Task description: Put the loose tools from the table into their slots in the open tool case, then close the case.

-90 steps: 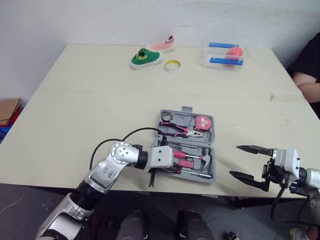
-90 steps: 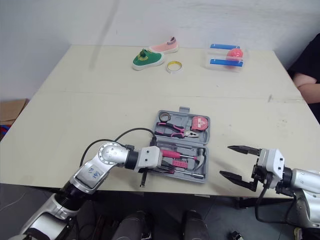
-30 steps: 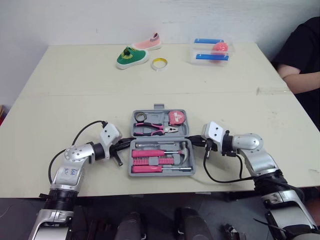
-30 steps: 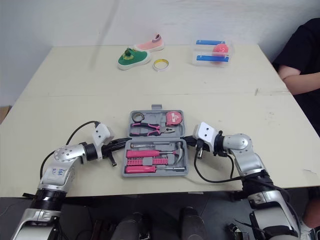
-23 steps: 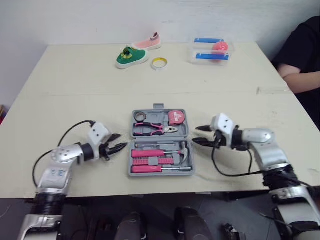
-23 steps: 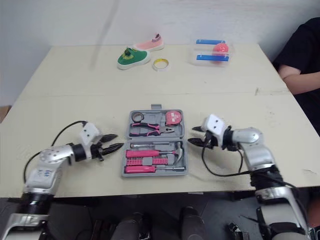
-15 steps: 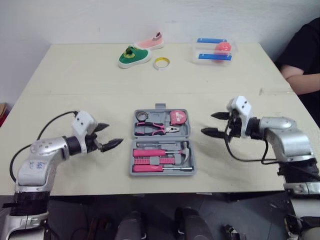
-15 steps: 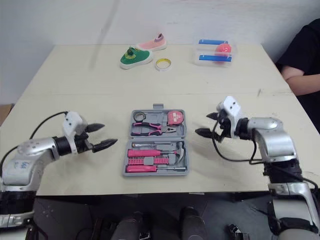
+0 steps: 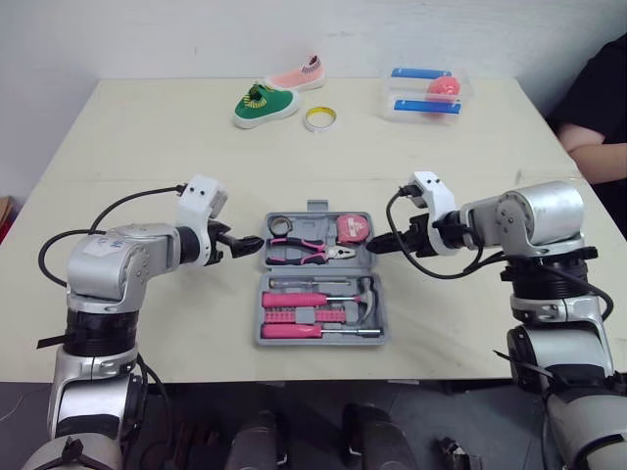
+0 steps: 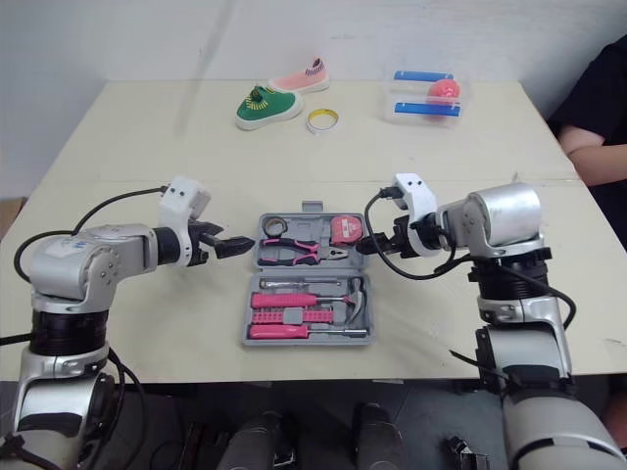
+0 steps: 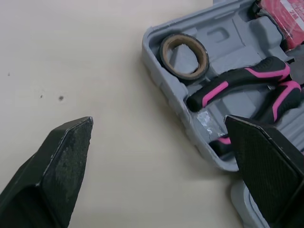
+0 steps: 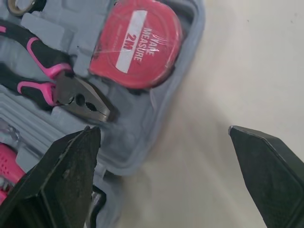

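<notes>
Left eye view: one grey tool case (image 9: 294,340) lies open on the tabletop (image 9: 147,157). Its lid half holds one tape roll (image 9: 280,227), one pair of pliers (image 9: 306,252) and one tape measure (image 9: 354,229). Its near half holds one pink-handled hammer, one other pink-handled tool, one pink bit strip and one thin screwdriver. The left gripper (image 9: 247,243) sits at the case's left edge, the right gripper (image 9: 377,245) at its right edge. Both wrist views show their fingers spread apart, holding nothing. Two shoes (image 9: 263,103), one tape ring (image 9: 319,118) and one clear box (image 9: 423,93) sit at the far side.
</notes>
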